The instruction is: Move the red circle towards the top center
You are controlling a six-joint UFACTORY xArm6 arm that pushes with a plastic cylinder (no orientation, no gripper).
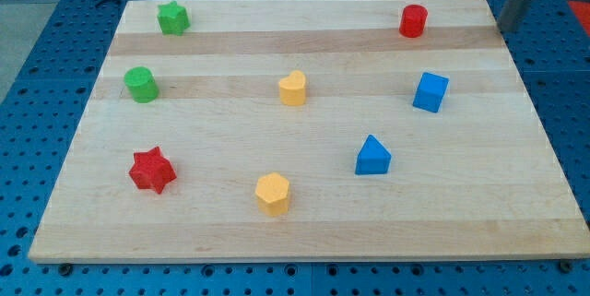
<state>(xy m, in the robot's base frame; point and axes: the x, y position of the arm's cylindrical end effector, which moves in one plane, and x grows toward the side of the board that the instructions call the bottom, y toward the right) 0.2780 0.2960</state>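
My tip (505, 30) stands at the tabletop's (304, 213) top right corner, upright, well right of the red circle (413, 20), touching no block.

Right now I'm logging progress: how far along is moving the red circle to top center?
Nothing looks done: the red circle sits near the board's top right. In hand: my tip stands to its right, not touching. Left: push it toward the view's left, along the top edge to the center.
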